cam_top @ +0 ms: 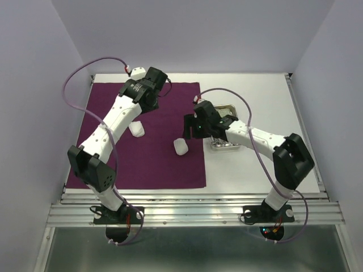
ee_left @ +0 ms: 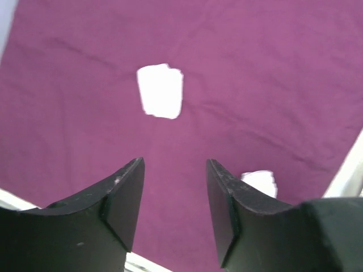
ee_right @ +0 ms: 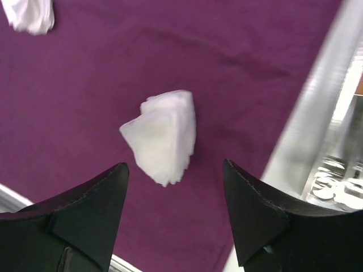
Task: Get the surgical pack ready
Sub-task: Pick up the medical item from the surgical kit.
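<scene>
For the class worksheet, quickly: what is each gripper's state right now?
Left gripper: jaws open, holding nothing.
Right gripper: jaws open, holding nothing; folded white gauze pad lies ahead of it.

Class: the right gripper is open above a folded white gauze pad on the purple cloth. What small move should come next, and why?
Probably lower the right gripper onto the white folded gauze pad. Its jaws stand open and empty, and the pad lies loose on the deep-purple cloth drape, centred just ahead of them, so a short descent should bracket it.
</scene>
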Tool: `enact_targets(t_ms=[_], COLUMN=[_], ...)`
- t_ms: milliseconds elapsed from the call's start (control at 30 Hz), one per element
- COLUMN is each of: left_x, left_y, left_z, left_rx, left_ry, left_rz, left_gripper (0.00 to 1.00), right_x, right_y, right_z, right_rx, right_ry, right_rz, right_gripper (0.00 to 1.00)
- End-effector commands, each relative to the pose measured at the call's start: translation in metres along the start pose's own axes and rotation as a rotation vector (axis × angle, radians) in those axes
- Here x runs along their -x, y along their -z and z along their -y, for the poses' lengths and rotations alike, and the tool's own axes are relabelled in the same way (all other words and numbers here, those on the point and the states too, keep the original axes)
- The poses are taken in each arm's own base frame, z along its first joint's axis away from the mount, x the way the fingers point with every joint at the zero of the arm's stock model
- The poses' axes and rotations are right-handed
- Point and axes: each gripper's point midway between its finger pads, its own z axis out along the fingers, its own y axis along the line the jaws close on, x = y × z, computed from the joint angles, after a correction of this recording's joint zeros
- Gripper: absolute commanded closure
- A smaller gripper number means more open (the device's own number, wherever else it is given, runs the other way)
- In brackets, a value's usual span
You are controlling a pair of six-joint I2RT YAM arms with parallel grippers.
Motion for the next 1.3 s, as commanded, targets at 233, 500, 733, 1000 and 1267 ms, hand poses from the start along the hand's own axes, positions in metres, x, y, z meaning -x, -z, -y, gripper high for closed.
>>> enact_targets(t_ms=[233,500,733,1000,1267], left_x=[-0.020,-0.023,-0.030,-0.033,-0.034], left_y=[-0.003,0.000,-0.004,-0.009,-0.013], left_z=[-0.070,-0.079,-0.078,-0.073,-0.080], left_rx=[0.049,0.038,0.028,0.017,0.079], left_ry=[0.103,0.118,0.115,0.103,0.086], left_rz=[0.025,0.050,0.036,0.021,0.013], left_gripper=[0.38,0.38,0.38,0.38,0.38], right_x=[-0.037,-0.047,-0.045,-0.029,-0.017], right_y=[-0.045,-0.061,-0.065,-0.052,-0.032], right_z=[-0.044,-0.046,-0.036,-0.033,-0.059], right_rx=[0.208,0.225,0.269,0.243,0.288], right_ry=[0.000,-0.017,-0.083,-0.043,0.008], right_rz=[-0.141,-0.172,-0.186,-0.120,-0.057], right_gripper=[0.26,0.29,0.31,0.33,0.37])
